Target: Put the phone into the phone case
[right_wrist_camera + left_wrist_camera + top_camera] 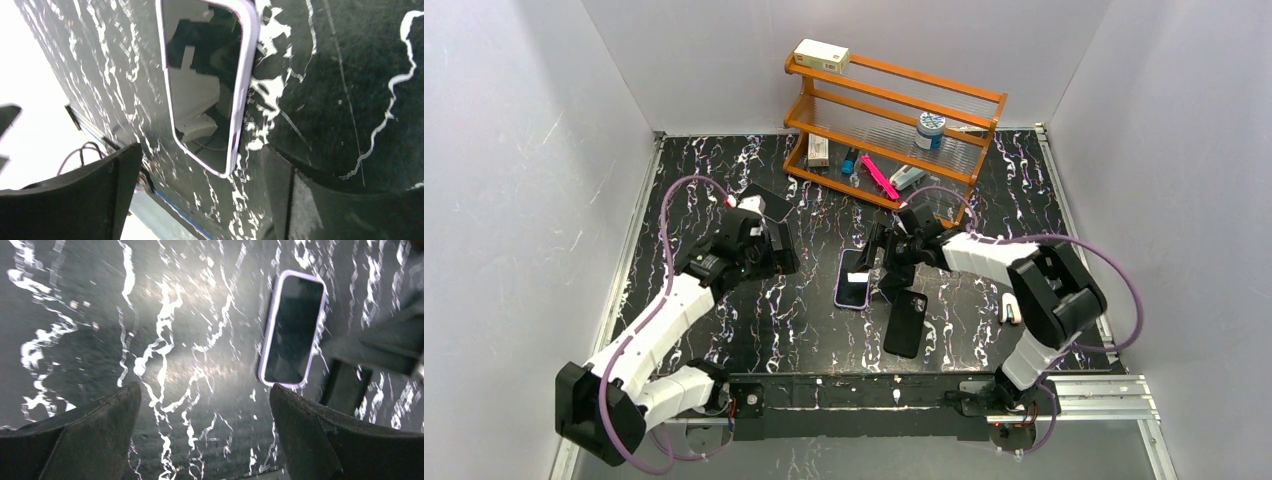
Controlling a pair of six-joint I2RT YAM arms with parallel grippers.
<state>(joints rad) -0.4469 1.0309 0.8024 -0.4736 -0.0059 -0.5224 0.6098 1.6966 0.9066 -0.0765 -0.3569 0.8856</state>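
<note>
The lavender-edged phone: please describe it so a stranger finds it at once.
On the black marbled table, look in front of the orange wooden rack, near the centre. The lavender-edged phone lies flat there; unlike the all-black slab beside it, it has a pale purple rim.

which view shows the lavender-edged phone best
Left wrist: the whole lavender-edged phone lies in frame, uncovered. Top external shows it too, but small and partly covered. Right wrist crops one end, its screen full of reflections.

- A lavender-edged phone (205,85) is seen lying screen up on the black marbled table (350,75).
- The right gripper (205,155) is held with jaws spread wide, seemingly just above it.
</note>
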